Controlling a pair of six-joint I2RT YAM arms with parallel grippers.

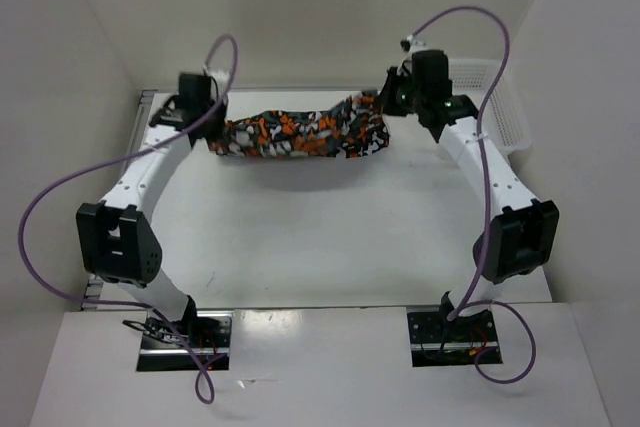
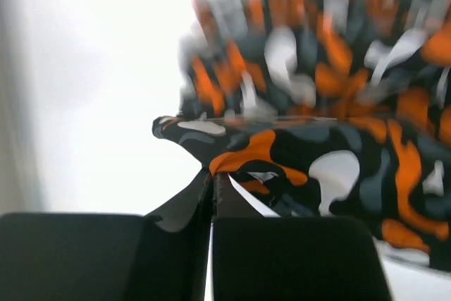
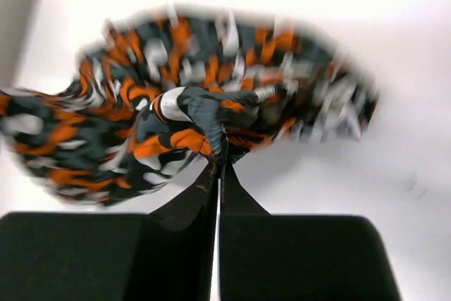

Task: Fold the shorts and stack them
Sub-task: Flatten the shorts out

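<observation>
Shorts [image 1: 300,137], left hand [image 1: 217,135] pinching one end, right hand [image 1: 384,104] the other (both clenched), basket [image 1: 506,112] nearby, contents unclear.

White basket [image 1: 505,112], seemingly mesh, far right.

Shorts [image 1: 300,135]: orange, black, grey, white camouflage blobs (printed all over).

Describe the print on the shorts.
Camouflage-like blobs of orange, black, grey and white cover the shorts all over; the right wrist view shows it best.
</observation>
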